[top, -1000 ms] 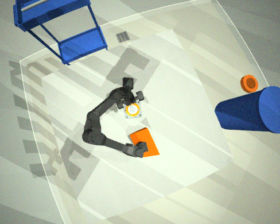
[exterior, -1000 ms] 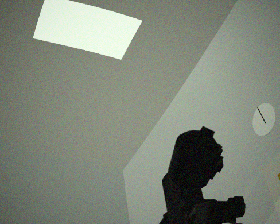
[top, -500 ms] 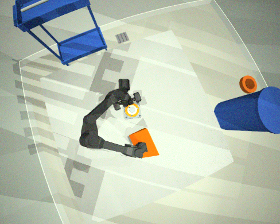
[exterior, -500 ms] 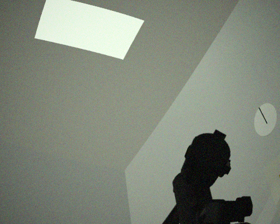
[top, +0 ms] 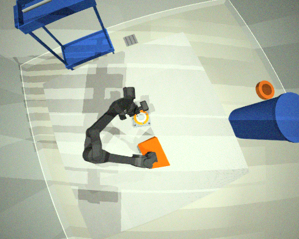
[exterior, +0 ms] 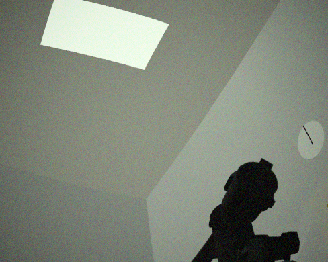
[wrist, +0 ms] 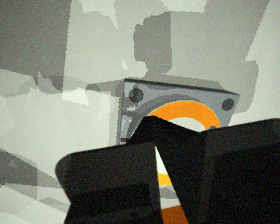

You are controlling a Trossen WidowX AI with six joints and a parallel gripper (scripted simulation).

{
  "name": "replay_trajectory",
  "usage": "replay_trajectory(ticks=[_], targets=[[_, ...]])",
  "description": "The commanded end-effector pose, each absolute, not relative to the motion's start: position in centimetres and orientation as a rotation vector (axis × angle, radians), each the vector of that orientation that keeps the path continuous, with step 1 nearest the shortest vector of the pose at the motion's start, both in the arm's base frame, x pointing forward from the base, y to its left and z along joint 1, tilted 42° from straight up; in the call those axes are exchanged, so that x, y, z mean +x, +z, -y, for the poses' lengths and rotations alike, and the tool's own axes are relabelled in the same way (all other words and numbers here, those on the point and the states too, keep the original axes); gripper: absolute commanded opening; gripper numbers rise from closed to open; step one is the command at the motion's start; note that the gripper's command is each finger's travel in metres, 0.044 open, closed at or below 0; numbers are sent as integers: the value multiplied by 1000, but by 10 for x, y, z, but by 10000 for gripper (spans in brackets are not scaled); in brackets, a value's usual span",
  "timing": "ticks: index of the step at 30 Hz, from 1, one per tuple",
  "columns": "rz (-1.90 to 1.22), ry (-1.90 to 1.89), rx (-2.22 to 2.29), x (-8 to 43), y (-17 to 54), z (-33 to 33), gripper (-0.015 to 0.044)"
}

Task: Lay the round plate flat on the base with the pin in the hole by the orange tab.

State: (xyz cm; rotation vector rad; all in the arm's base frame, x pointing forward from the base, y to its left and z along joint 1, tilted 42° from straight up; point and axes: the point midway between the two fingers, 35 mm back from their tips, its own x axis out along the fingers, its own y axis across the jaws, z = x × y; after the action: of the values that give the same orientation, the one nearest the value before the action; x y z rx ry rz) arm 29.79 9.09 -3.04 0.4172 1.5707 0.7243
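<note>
Plate (top: 141, 119) (1), gripper (top: 136, 111) shut

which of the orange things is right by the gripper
The orange ring-shaped plate on the square grey base; the gripper is at its edge. The flat orange slab and small orange ring lie farther off.

Matt orange plate (wrist: 188, 114) on smooth grey metal-like base (wrist: 133, 107); matt black tool (wrist: 178, 172).

Hiding most of the round plate (wrist: 191, 114) in the wrist view behind the shut gripper (wrist: 183, 150); leaving pin, hole and orange tab impossible to make out. Showing the arm (exterior: 248, 208) only as a dark silhouette in the exterior view, cut off at the bottom edge. Cropping the blue cylinder (top: 269, 117) at the top view's right edge.
</note>
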Motion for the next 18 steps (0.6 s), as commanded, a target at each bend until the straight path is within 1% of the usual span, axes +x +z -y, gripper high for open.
replay_trajectory(ticks=[1, 18], targets=[[-1576, 729, 425, 291, -26, -96, 0], [-1577, 729, 426, 280, -21, -99, 0]])
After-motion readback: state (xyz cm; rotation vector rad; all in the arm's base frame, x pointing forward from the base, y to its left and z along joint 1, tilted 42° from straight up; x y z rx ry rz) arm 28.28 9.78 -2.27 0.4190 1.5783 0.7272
